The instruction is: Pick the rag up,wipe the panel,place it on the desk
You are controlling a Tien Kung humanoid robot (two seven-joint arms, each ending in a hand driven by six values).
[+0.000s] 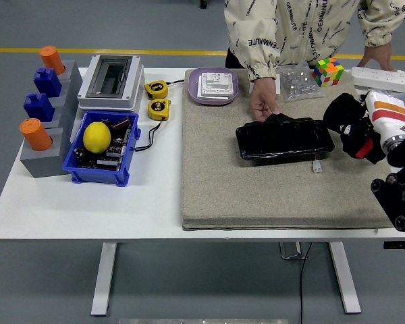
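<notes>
Grey floor, white counter (148, 196). Right hand (351, 125), black fingers curled, holding dark rag, near black glossy panel (285, 138). Panel's far edge under person's hand (262, 102); bring rag to panel, wipe.

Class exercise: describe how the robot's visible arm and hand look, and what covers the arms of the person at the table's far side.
The robot's black five-fingered right hand has a red patch; its white forearm segment bears orange and red bands. The person's cream sleeve carries repeated black lettering and a gathered cuff.
</notes>
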